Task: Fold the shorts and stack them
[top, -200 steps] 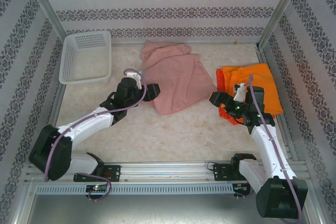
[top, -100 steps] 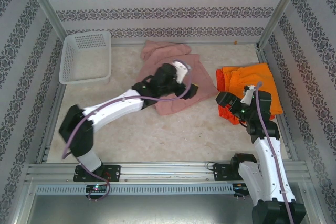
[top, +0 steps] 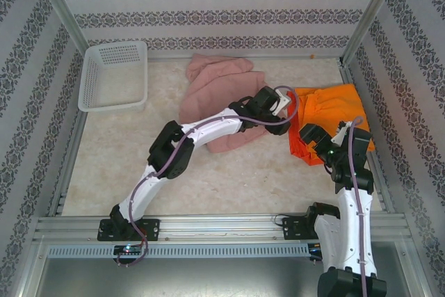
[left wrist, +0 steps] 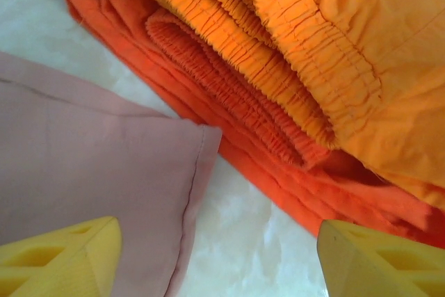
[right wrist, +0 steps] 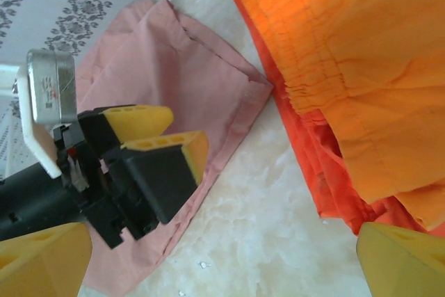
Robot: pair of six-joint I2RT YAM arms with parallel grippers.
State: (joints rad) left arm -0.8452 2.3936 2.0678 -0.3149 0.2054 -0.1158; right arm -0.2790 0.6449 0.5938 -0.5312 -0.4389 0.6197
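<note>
Marble-patterned table [top: 229,172]. White mesh basket [top: 115,74], far left corner. Pink shorts [top: 215,92], spread at far centre. Bright orange shorts [top: 337,106], folded at right on red-orange shorts [top: 300,149]. Left gripper [top: 281,122] over the pink shorts' right edge. Right gripper [top: 306,132] just beside it, at the orange pile's near-left corner.

Loose shorts [top: 215,85] left of stacked shorts [top: 332,104]

Matt cloth pink shorts [left wrist: 83,165], crinkly gathered orange shorts [left wrist: 327,39], smooth marbled tabletop [top: 229,179], plastic mesh basket [top: 90,78]

Pink shorts [top: 215,92], bright orange shorts [top: 335,104], red-orange shorts [left wrist: 208,81] and white basket [top: 118,78]
</note>
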